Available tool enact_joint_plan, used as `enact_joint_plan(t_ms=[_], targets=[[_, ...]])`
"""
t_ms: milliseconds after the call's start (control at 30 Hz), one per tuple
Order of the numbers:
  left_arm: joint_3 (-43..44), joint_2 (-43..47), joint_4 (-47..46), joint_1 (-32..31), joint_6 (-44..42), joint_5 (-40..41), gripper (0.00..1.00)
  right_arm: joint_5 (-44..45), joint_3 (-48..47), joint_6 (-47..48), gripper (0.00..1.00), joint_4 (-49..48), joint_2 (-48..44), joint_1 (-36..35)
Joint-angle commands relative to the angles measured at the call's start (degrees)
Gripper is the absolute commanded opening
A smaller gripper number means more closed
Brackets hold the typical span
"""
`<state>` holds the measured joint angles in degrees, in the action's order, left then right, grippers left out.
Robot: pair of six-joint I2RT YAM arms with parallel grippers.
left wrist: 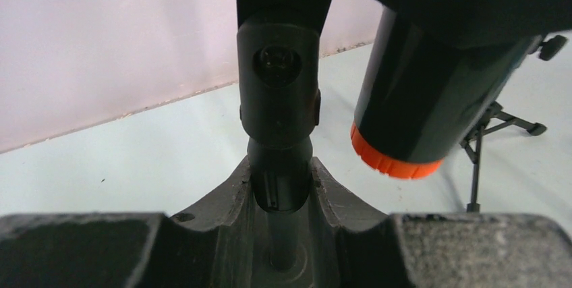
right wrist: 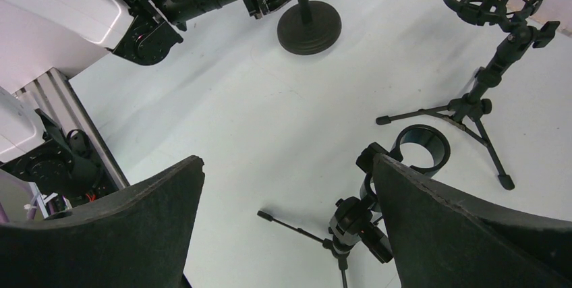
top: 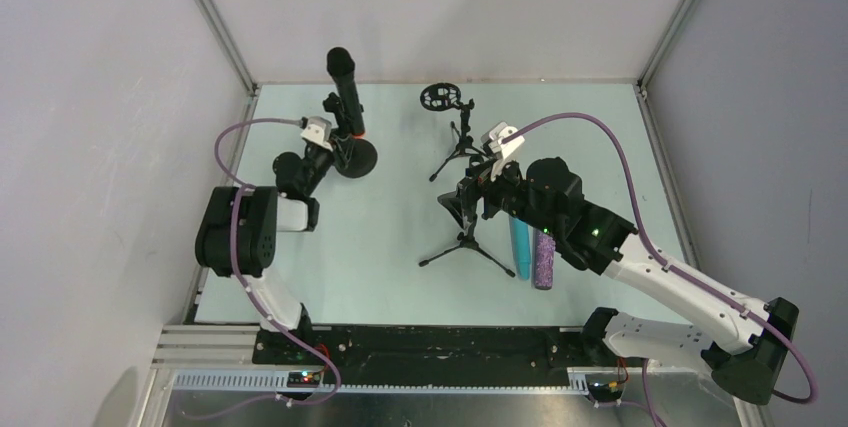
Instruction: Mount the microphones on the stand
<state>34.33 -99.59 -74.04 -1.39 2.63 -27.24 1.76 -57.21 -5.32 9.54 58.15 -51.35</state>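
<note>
Clamping stand (top: 358,159), left jaws; right arm (top: 560,202) hides cyan microphone (top: 521,247) top.

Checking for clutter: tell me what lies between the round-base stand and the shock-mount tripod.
Nothing: only bare table between round-base stand and shock-mount tripod, top view.

You're looking at a robot lab test cell. Plain white wall panels (top: 450,7) w/ alu corner posts (top: 215,22) box in a pale-green tabletop (top: 380,237). Slotted alu rail (top: 200,342) & cable duct (top: 420,380) at near edge.

one black microphone (top: 343,82), one cyan microphone (top: 520,247), one purple microphone (top: 544,262), two tripod stands (top: 455,142) (top: 467,237), one round-base stand (top: 352,158), two robot arms (top: 240,232) (top: 665,282)
</note>
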Motion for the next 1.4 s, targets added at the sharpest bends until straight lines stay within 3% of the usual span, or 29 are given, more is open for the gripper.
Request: enact_joint_plan(t_ms=[0,600,1000,1367], targets=[[4.3,-1.9,-10.2,1.2,1.3,-0.6,0.0,1.1,-0.2,0.9,1.0,-1.0,-1.5,0.2],[8.1,-6.6,-12.2,3.4,2.9,-3.7,0.0,1.6,-0.2,1.0,1.0,-0.6,-2.0,0.4],[1.7,0.0,-12.6,3.4,2.4,-3.5,0.0,1.1,-0.2,0.7,1.0,-1.4,-2.2,0.3],[-4.5,11.0,-8.9,3.4,4.7,4.2,0.0,-0.1,-0.1,0.1,1.0,-2.9,-1.7,-0.4]])
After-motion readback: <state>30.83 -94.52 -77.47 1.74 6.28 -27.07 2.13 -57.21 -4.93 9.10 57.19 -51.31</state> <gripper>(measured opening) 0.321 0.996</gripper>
